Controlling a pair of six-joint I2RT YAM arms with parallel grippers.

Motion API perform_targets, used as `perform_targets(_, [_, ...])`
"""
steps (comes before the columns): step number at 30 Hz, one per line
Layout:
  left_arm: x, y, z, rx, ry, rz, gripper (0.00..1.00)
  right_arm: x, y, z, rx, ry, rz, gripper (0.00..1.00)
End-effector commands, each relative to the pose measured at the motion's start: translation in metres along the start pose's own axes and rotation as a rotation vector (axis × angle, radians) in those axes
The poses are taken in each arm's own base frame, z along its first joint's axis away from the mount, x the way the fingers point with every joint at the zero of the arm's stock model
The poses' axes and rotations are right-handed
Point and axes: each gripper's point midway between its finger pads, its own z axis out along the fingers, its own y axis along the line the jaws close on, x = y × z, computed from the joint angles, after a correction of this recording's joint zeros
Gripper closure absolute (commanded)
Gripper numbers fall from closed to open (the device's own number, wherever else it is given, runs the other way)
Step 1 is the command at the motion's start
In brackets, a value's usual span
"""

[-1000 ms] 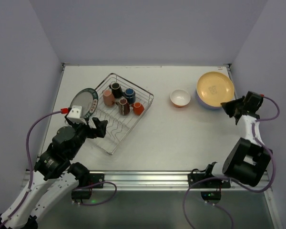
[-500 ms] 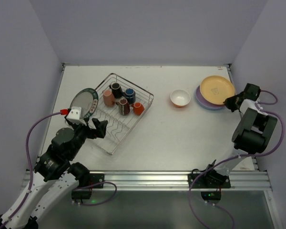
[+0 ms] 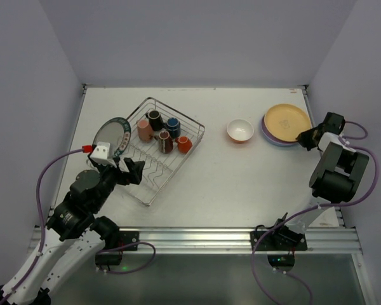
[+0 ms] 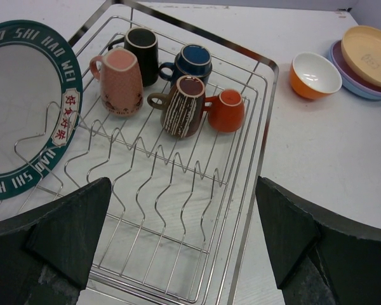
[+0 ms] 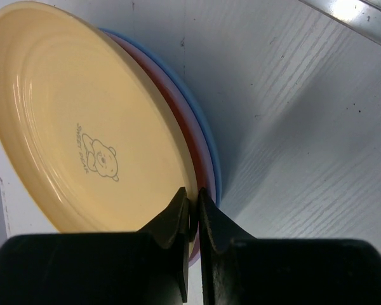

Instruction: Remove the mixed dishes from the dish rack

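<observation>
Step, judged: unloading plates. Yellow plate (image 5: 82, 127) lies on stack (image 5: 209, 152), upper right of top view. Right gripper (image 5: 193, 197) is pinched on its rim. Left gripper (image 4: 190, 254) hangs wide apart over rack (image 4: 267, 127), centre-left, which holds white plate (image 4: 19, 108) and five mugs (image 4: 184, 108). Next: right lets go and backs off.

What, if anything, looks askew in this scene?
The white plate leans steeply at the rack's left end, not upright between the dividers. Otherwise nothing stands out; the right tool grips the yellow plate on its stack.
</observation>
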Motion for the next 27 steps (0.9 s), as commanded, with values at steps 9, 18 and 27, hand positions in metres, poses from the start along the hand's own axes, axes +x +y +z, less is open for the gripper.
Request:
perform_targets(9, [-0.012, -0.001, -0.001, 0.005, -0.053, 0.008, 0.0, 0.005, 0.014, 0.001, -0.05, 0.005, -0.039, 0.87])
perform_targets(18, [-0.014, 0.001, -0.001, -0.009, -0.056, 0.006, 0.0, 0.001, 0.02, -0.013, -0.067, -0.017, -0.029, 0.65])
perform_targets(27, [-0.018, 0.01, -0.001, -0.063, -0.066, -0.004, 0.0, -0.002, 0.032, -0.031, -0.04, -0.031, -0.112, 0.38])
